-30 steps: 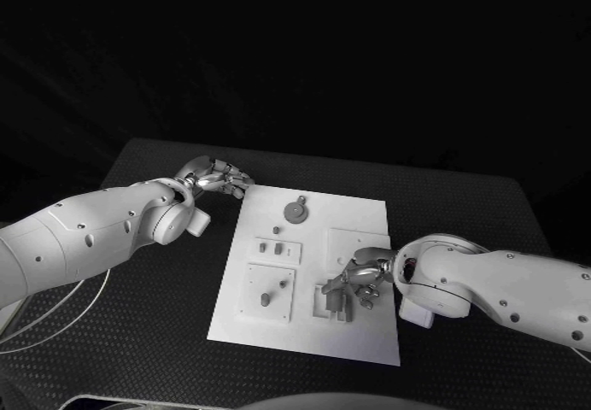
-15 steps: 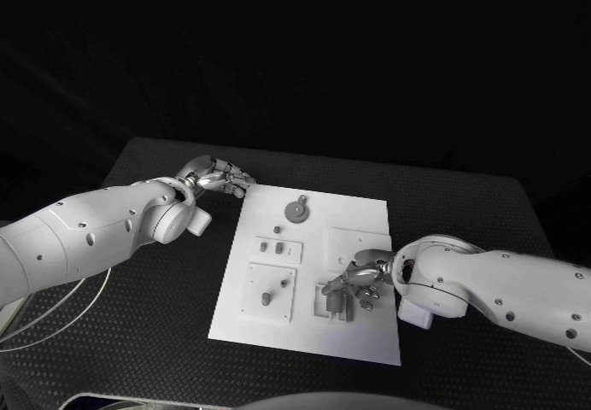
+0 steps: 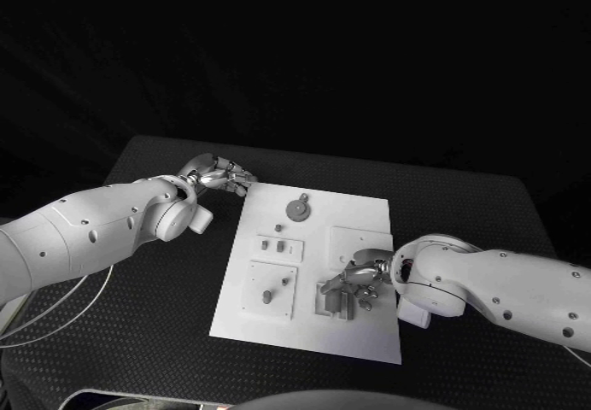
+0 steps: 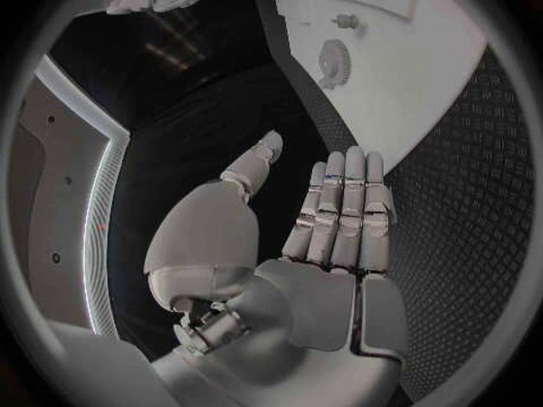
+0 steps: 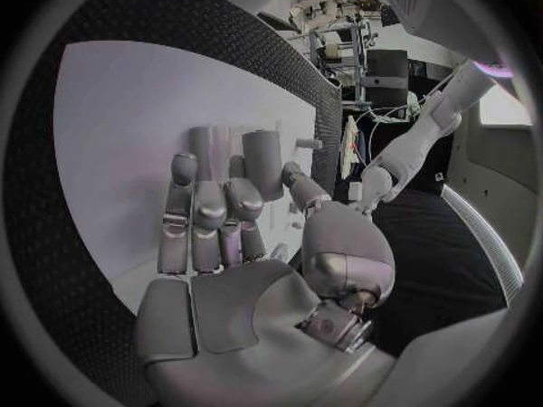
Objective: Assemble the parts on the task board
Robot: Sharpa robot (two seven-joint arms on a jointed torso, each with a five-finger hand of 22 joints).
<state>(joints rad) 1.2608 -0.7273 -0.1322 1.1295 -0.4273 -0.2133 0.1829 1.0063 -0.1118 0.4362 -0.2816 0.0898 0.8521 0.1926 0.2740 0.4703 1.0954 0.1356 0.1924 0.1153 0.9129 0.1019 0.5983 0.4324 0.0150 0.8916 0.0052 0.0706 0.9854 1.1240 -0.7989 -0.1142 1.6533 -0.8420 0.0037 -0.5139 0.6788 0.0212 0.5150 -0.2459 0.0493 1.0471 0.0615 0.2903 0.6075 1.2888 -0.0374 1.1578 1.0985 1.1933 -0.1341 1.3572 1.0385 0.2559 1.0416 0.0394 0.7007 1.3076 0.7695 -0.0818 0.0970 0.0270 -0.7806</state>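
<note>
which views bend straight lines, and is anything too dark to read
Both wrist views: fisheye, so the task board edges curve around the left hand and right hand. Head view: board edges straight, room behind the table black, nothing readable there.

The left robot hand [image 4: 328, 235] is stretched flat with straight fingers holding nothing, while the right robot hand [image 5: 226, 235] reaches forward, fingers closed around a grey part on the board.
</note>
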